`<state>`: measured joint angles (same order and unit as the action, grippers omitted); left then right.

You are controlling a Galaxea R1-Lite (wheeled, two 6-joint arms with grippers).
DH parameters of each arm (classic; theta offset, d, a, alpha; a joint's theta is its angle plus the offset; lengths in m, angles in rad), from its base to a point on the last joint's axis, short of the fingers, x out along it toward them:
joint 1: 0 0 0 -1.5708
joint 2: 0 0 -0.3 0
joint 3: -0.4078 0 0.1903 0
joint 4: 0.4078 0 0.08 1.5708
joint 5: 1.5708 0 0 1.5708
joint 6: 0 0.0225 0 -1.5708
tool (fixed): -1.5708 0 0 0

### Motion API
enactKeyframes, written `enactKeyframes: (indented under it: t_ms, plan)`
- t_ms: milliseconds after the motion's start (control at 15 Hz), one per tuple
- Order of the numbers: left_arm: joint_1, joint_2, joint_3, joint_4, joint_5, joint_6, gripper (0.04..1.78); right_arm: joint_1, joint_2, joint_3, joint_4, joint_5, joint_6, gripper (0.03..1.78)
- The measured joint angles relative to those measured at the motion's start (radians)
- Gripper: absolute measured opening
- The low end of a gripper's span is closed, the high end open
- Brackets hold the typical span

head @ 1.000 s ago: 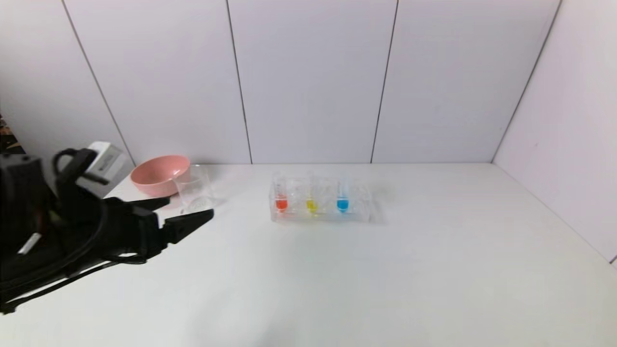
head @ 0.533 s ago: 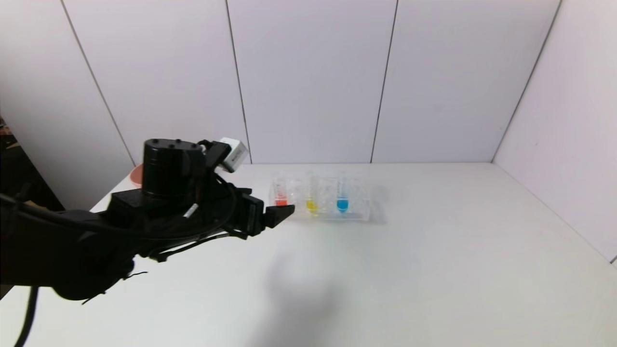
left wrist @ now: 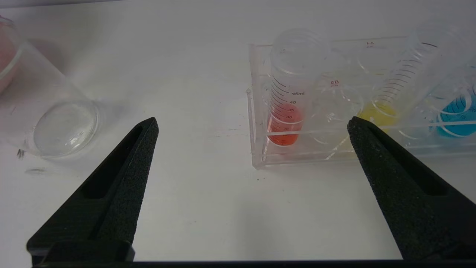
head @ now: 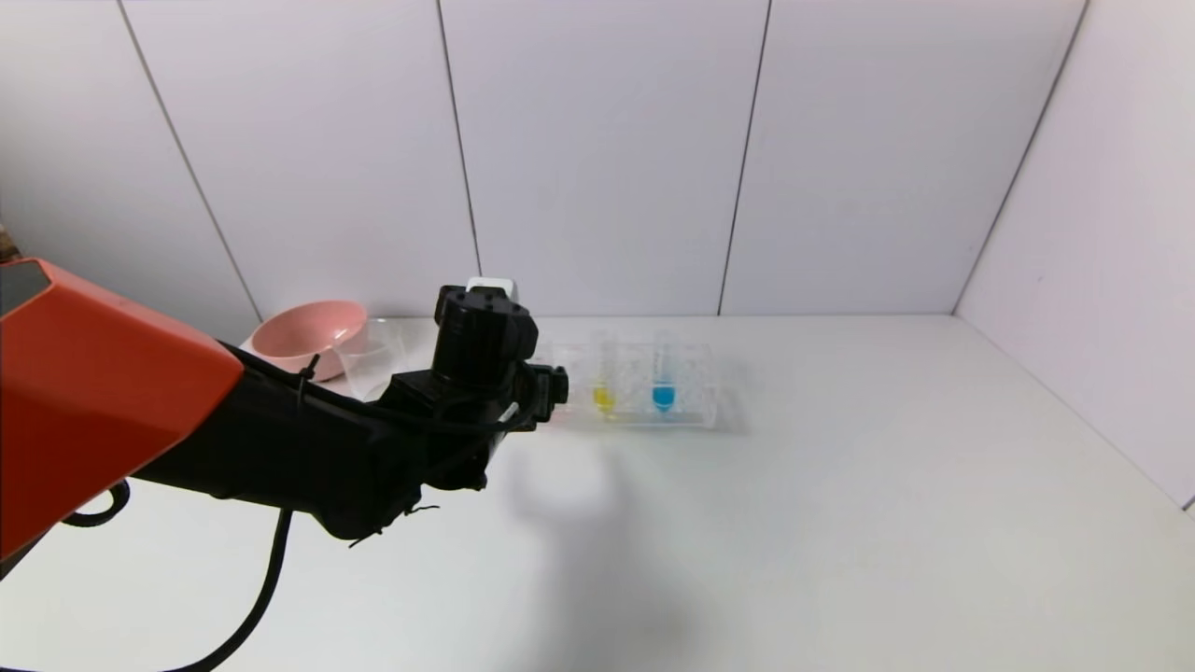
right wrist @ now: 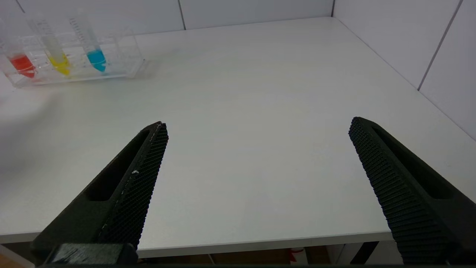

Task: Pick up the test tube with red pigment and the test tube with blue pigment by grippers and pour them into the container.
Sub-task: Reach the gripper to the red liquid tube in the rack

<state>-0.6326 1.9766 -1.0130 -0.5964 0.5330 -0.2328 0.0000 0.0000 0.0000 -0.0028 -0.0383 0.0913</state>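
Note:
The red-pigment test tube (left wrist: 288, 111) stands upright in the end slot of a clear rack (left wrist: 260, 156). In the head view my left arm's wrist (head: 481, 345) hides it. The blue-pigment test tube (head: 663, 383) stands in the same rack, four slots along, and also shows in the left wrist view (left wrist: 455, 119). My left gripper (left wrist: 253, 123) is open and empty, just short of the rack, with the red tube ahead between its fingers. The container, a clear glass beaker (head: 373, 359), stands left of the rack (left wrist: 48, 119). My right gripper (right wrist: 258, 124) is open and empty over the table's front edge.
A yellow-liquid tube (head: 604, 397) stands between the red and blue ones. A pink bowl (head: 308, 336) sits behind the beaker at the back left. White walls close the back and right. The white table (head: 840, 523) stretches out to the right of the rack.
My left arm has swung from the left side near the beaker to the right and forward, up to the rack, and now covers the red tube in the head view.

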Motion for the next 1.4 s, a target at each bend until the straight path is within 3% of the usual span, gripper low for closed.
enactKeyframes:
  t_ms: [733,1133,1400]
  plan:
    - [0.001,0.166,-0.176,-0.033,0.029,-0.018,1.78,0.000,0.000,0.000,0.000,0.000,0.000,1.77]
    - [0.008,0.200,-0.192,-0.034,0.031,-0.019,1.77,0.000,0.000,0.000,0.000,0.000,0.000,1.77]
    - [0.008,0.200,-0.193,-0.035,0.031,-0.020,1.58,0.000,0.000,0.000,0.000,0.000,0.000,1.77]
